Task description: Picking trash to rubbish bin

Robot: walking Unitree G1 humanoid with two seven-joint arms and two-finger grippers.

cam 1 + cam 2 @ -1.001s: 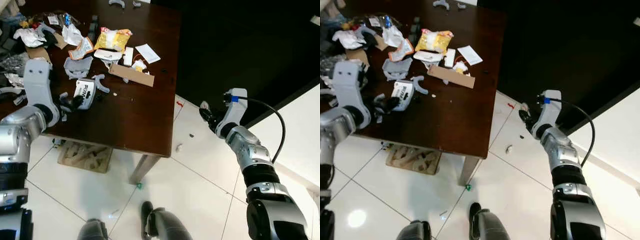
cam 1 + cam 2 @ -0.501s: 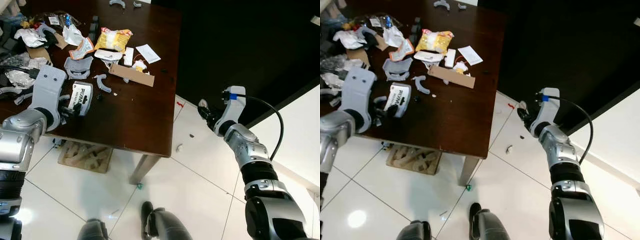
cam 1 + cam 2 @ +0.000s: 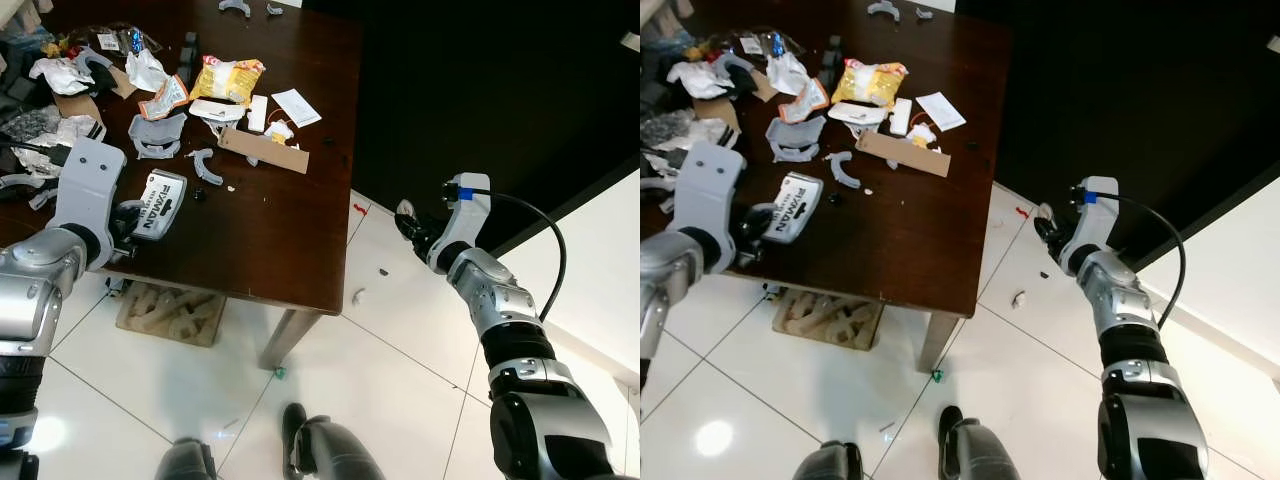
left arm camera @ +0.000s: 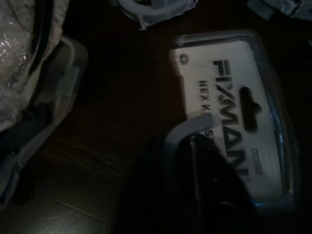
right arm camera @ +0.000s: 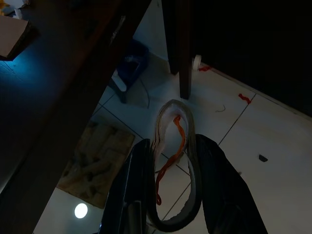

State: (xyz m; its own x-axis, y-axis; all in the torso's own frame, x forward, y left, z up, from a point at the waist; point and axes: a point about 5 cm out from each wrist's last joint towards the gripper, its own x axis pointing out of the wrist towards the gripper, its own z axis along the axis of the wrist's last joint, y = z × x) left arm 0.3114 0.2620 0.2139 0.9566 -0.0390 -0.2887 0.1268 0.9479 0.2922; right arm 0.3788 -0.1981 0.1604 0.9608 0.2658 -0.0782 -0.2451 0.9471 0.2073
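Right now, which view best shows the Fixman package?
The left wrist view: the Fixman package sits close, its lettering readable. Both eye views show it small on the table, at the left gripper.

A dark brown wooden table point(image 3: 290, 215) fills the far left of the scene, standing on a floor point(image 3: 400, 370) of glossy white tiles with thin dark grout lines. An open box of beige pieces point(image 3: 170, 312) lies under the table's near edge. To the far right the room falls into deep black shadow. A bright spot of light reflects off the near-left tiles.
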